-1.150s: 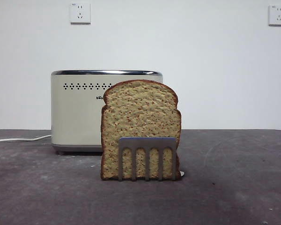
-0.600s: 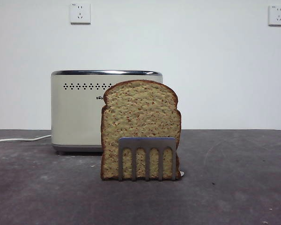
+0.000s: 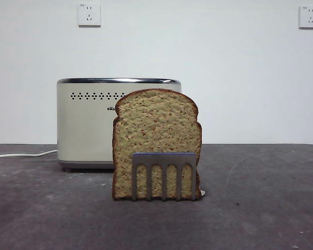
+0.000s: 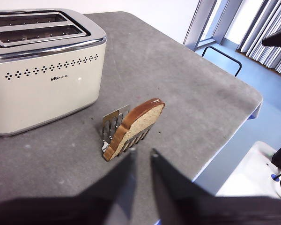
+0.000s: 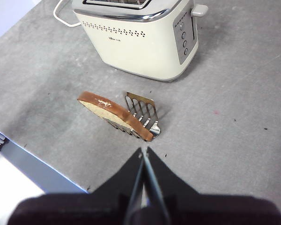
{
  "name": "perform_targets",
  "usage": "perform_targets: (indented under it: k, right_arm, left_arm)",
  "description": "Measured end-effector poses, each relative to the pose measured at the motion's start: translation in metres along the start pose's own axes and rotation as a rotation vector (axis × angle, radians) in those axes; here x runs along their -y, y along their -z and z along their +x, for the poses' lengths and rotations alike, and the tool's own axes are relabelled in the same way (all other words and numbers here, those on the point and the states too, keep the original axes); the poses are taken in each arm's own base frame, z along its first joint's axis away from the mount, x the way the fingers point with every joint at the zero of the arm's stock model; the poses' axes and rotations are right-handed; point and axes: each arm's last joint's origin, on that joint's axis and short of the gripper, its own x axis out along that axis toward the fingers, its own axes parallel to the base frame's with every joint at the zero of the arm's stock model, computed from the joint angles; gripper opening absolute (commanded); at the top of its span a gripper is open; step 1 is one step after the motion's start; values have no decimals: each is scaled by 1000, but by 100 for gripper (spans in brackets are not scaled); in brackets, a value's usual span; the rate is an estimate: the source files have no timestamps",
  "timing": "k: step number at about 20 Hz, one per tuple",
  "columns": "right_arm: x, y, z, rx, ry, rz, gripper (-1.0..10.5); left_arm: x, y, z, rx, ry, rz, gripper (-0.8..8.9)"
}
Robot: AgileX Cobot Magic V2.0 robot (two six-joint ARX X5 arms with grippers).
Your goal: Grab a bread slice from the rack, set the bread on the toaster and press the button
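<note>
The slice of bread stands upright in the rack, its speckled face toward the front camera. Behind it and slightly left sits the cream toaster. From the right wrist, the bread leans in the rack, and the button shows as a pale knob on the toaster's narrow end. My right gripper hovers shut above the table, short of the rack. My left gripper hangs near the bread with a narrow gap between its jaws, holding nothing. Neither gripper appears in the front view.
A white power cord runs left from the toaster along the table. The table edge drops off beyond the rack in the left wrist view. Two wall sockets sit high on the back wall.
</note>
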Motion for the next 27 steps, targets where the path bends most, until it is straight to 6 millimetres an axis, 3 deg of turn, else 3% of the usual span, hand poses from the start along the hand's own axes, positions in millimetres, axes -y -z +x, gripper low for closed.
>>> perform_targets:
  k: [1,9,15,18,21,24,27]
  right_arm:
    - [0,0,0,0,0,0,-12]
    - [0,0,0,0,0,0,-12]
    - [0,0,0,-1,0,-9,-12]
    - [0,0,0,-1,0,-12,-12]
    - [0,0,0,-1,0,-12,-12]
    - [0,0,0,-1,0,-13,-12]
    - [0,0,0,-1,0,-15,-12]
  left_arm:
    - [0,0,0,-4,-5,4,570]
    - [-3,-11,14,-59,86,84,573]
    - [-2,-61,34,-134,111,279,572]
    - [0,-87,61,-211,126,386,572]
    - [6,-104,99,-303,151,500,572]
    - [17,-111,136,-364,190,637,571]
    - [26,-105,173,-419,227,740,571]
